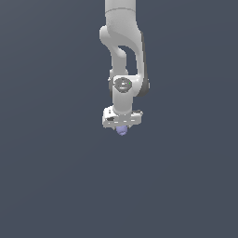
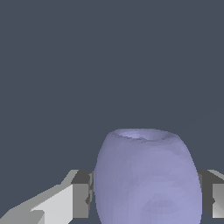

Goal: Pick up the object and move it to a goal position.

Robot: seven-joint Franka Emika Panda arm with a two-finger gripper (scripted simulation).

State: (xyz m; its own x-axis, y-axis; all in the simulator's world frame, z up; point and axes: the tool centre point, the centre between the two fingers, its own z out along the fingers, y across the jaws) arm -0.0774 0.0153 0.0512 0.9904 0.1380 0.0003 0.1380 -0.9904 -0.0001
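Note:
The object (image 1: pixel 122 130) is a small rounded lavender-purple lump. In the exterior view it pokes out just below my white gripper (image 1: pixel 122 128), near the picture's middle. In the wrist view the object (image 2: pixel 146 177) fills the space between my two fingers (image 2: pixel 81 194), which press on both of its sides. The gripper is shut on it. The white arm comes down from the top of the exterior view. Whether the object rests on the surface or hangs above it cannot be told.
A plain dark grey-blue surface (image 1: pixel 56 176) fills both views. No other thing shows.

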